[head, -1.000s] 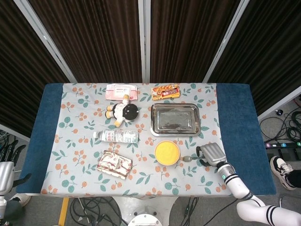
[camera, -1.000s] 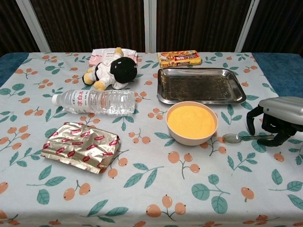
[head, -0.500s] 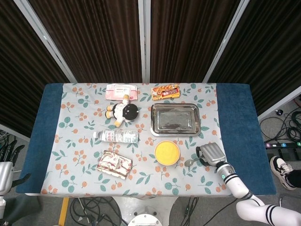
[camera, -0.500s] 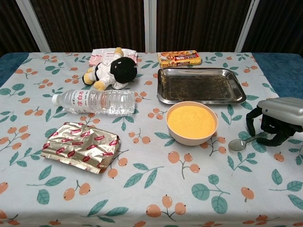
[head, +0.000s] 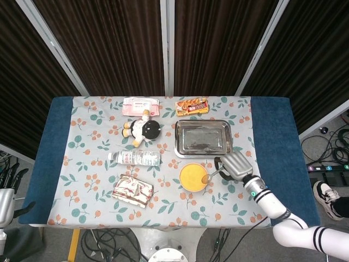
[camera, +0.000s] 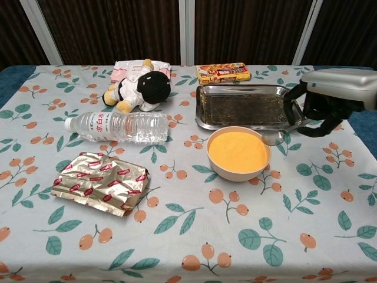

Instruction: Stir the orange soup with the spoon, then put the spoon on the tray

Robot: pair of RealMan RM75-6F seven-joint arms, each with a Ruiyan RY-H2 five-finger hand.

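Floral tablecloth (camera: 194, 236); spoon (camera: 275, 137) in right hand (camera: 330, 100).

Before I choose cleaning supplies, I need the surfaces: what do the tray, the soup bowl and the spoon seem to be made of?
The tray looks like stainless steel: grey, with a mirror-like floor and rolled rim. The soup bowl has a matt, beige wall, perhaps plastic or glazed ceramic; I cannot tell which. The spoon, held by the right hand, looks like clear plastic, with a see-through head.
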